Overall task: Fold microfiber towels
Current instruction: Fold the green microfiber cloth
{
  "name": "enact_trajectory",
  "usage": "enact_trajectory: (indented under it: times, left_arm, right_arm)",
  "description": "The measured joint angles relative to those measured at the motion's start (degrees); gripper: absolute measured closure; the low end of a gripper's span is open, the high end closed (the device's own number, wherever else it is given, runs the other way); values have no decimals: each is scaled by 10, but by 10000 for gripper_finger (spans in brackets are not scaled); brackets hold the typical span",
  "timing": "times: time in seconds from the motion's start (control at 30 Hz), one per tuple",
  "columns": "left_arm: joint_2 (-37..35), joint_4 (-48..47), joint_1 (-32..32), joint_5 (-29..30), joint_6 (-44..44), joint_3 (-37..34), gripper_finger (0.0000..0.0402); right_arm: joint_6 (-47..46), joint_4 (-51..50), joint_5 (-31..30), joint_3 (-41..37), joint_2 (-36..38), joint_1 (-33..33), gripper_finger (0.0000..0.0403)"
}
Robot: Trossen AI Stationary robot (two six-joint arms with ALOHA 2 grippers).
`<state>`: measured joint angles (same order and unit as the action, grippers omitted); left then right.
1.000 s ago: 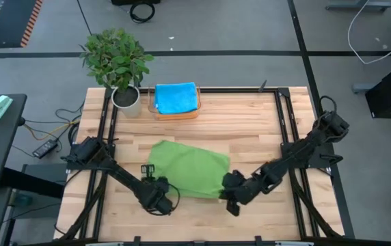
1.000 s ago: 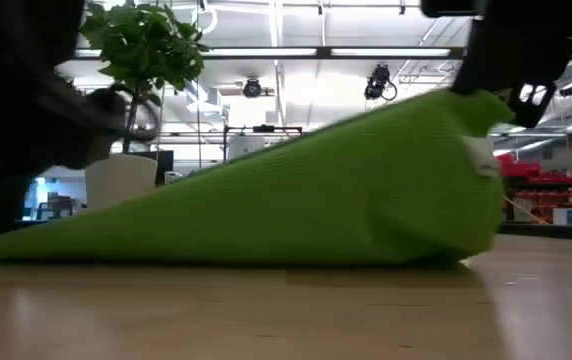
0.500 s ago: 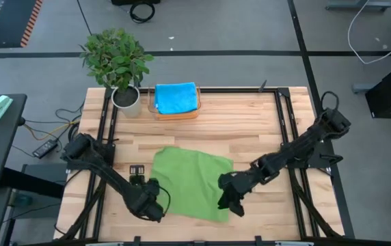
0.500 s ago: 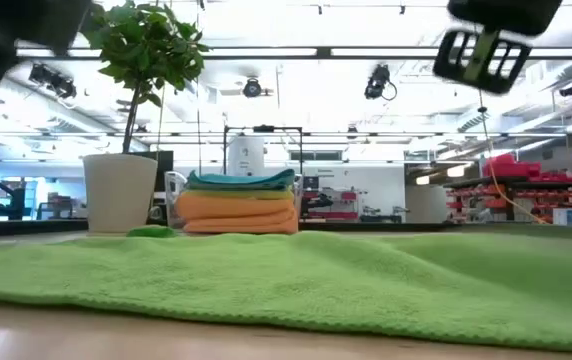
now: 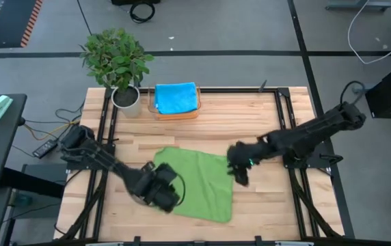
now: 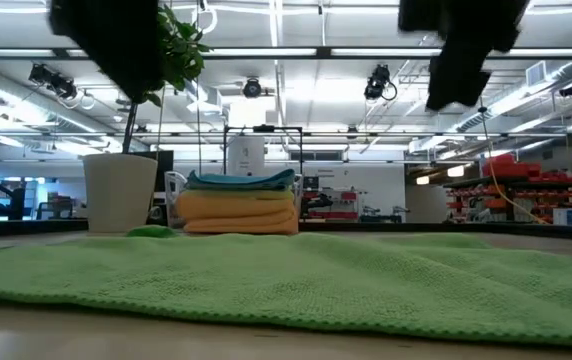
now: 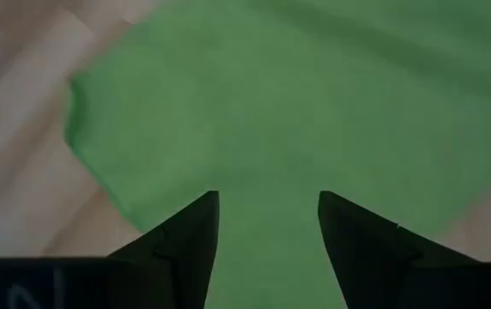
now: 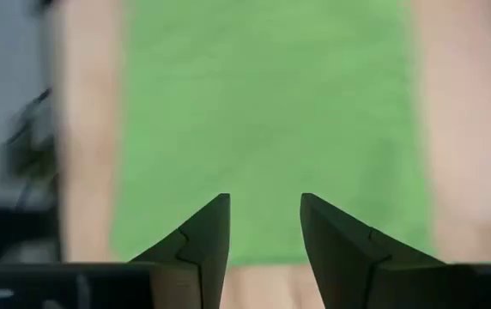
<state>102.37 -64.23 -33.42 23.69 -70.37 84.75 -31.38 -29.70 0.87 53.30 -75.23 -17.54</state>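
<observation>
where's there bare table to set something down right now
Bare wood lies between the green towel and the tray of folded towels, and toward the table's right rail. The middle is crowded: the left gripper hangs over the towel, the right gripper by its right edge.

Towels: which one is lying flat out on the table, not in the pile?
The green towel. It lies spread on the wooden table between the two grippers, while the blue towel tops a folded stack beside the potted plant.
</observation>
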Motion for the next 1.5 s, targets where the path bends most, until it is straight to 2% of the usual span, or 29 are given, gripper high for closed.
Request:
enact_trajectory:
  times: [0.13, 0.23, 0.3, 0.37, 0.43, 0.5, 0.63, 0.73, 0.87, 1.1, 1.2, 1.37, 1.5]
  left_arm:
    - [0, -27, 58, 15, 11, 1, 199]
    - [-19, -135, 97, 32, 6, -32, 200]
    - [-65, -150, 117, 26, -25, -84, 203]
    - [-130, -75, 120, 19, -53, -137, 207]
    - [-194, 9, 102, 6, -72, -187, 214]
    - [-246, 94, 80, -3, -95, -234, 220]
    - [-306, 143, 50, -25, -126, -298, 227]
    - [-315, 117, 35, -51, -127, -317, 225]
    - [-310, 78, 16, -79, -128, -319, 219]
    - [-308, 62, -4, -83, -161, -319, 211]
    - [-308, 58, -1, -83, -180, -319, 213]
    - [-308, 56, 6, -90, -247, -319, 211]
    - [-308, 60, 2, -150, -320, -319, 209]
  right_arm:
    - [-47, -18, -8, 0, -34, 65, 255]
    - [-42, 42, 10, 0, -64, 94, 256]
    - [-43, 117, 33, 0, -85, 105, 256]
    - [-40, 189, 38, 5, -106, 111, 256]
    - [-31, 220, 41, 30, -135, 122, 256]
    - [1, 211, 43, 72, -172, 135, 256]
    - [143, 190, 39, 186, -262, 152, 255]
    - [252, 179, 20, 272, -338, 158, 255]
    - [349, 153, -1, 387, -434, 181, 255]
    - [442, 81, 6, 549, -570, 207, 255]
    - [488, 67, 12, 581, -606, 208, 255]
    - [552, 71, 9, 589, -637, 208, 255]
    - [585, 72, 11, 588, -644, 209, 255]
